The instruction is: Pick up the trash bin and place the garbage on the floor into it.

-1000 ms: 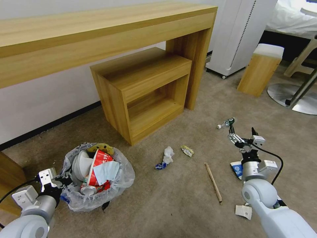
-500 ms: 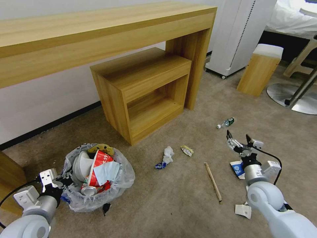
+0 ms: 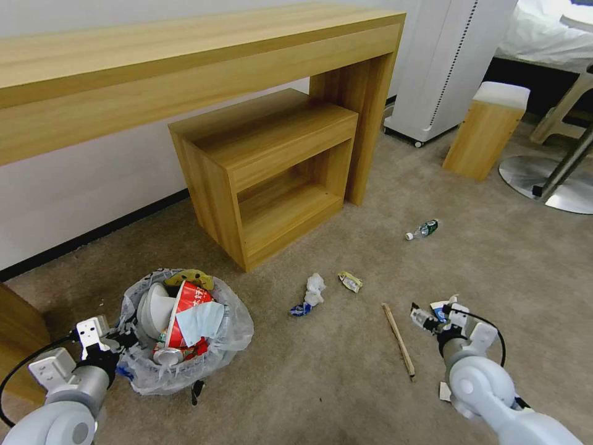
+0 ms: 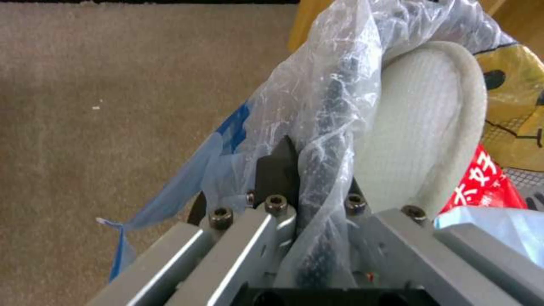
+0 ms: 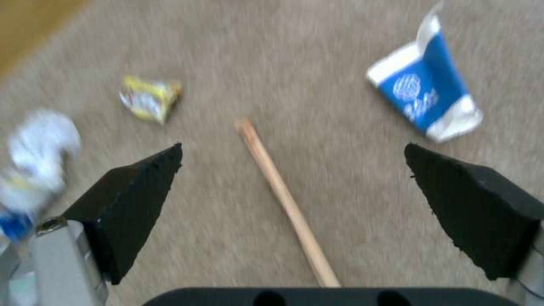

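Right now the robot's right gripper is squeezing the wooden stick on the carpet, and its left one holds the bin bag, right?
Not quite. The right gripper is open above the wooden stick, not squeezing it, as the right wrist view shows. The left gripper does hold the trash bin by its bagged rim.

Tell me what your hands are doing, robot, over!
Left gripper shut on trash bin rim. Right gripper open above wooden stick. Nothing blocking.
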You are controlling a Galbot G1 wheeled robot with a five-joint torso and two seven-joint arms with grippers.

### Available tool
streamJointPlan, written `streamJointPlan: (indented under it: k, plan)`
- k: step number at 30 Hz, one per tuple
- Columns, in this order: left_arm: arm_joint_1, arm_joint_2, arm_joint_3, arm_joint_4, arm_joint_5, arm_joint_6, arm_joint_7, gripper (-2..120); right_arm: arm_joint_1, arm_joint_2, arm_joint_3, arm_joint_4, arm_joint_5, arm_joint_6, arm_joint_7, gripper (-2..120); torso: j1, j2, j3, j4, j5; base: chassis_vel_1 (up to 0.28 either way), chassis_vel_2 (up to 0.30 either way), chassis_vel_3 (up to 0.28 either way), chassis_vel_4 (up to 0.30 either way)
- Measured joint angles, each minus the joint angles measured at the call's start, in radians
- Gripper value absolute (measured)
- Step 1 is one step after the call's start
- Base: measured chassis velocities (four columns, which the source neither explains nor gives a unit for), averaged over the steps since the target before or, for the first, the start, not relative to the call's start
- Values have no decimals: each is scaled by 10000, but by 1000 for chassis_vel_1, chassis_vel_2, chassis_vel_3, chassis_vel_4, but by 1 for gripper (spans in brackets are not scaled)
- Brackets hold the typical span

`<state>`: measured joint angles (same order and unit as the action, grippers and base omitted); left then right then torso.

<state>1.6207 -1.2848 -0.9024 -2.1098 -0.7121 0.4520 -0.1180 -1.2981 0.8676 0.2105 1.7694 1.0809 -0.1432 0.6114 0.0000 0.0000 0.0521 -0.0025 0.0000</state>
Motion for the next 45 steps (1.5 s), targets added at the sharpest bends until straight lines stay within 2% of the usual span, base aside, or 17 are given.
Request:
streamJointPlan:
  k: [4, 7, 8, 11, 15, 20, 23, 30, 38, 43, 45]
  plan:
    - [-21, -7, 1, 43, -4, -46, 4, 1, 273, -97, -684, -888, -286, 273, -719, 100, 0, 2, 0, -3, 0, 0, 0, 0, 0]
    - [-35, -13, -4, 44, -16, -49, 5, 1, 728, -205, -1480, -2102, -899, 1140, -2107, 100, 0, 2, 1, -1, 2, 0, 0, 0, 0]
    - [-35, -13, -4, 44, -16, -49, 5, 1, 728, -205, -1480, -2102, -899, 1140, -2107, 100, 0, 2, 1, -1, 2, 0, 0, 0, 0]
    - [-36, -13, -44, 32, -40, -49, -1, 1, 1129, -292, -2207, -3288, -1442, 2293, -3274, 100, 1, 2, 1, -1, 2, 0, 0, 0, 0]
    - [-18, -19, -83, 25, -53, -58, -5, 1, 1224, -347, -2599, -3953, -1744, 2928, -3935, 100, 0, 2, 0, -2, 0, 0, 0, 0, 0]
    - [-16, -23, -95, 28, -55, -82, -5, 1, 1204, -323, -2715, -4233, -1849, 3126, -4131, 100, 0, 2, 0, -2, 1, 0, 0, 0, 0]
    - [-17, -33, -108, 36, -62, -96, -12, 1, 1372, -226, -3060, -5198, -2129, 3469, -4417, 100, 0, 2, 0, -2, 1, 0, 0, 0, 0]
    - [10, -26, -119, 47, -83, -151, -21, 1, 1944, 11, -3621, -6369, -2281, 3634, -4538, 99, 0, 2, 0, -1, 1, 0, 0, 0, 0]
    - [-2, -6, -122, -15, -152, -162, -25, 1, 2243, 183, -4009, -6575, -2363, 3641, -4511, 93, 0, 2, 1, -1, 1, 0, 0, 0, 0]
    - [0, 28, -158, -91, -232, -164, -47, 1, 2325, 229, -4184, -6623, -2470, 3692, -4403, 83, -1, 2, 0, -1, -1, 0, 0, 0, 0]
    - [7, 34, -161, -117, -247, -164, -51, 1, 2323, 267, -4203, -6706, -2575, 3729, -4390, 72, 0, 1, 1, -1, 1, 0, 0, 0, 0]
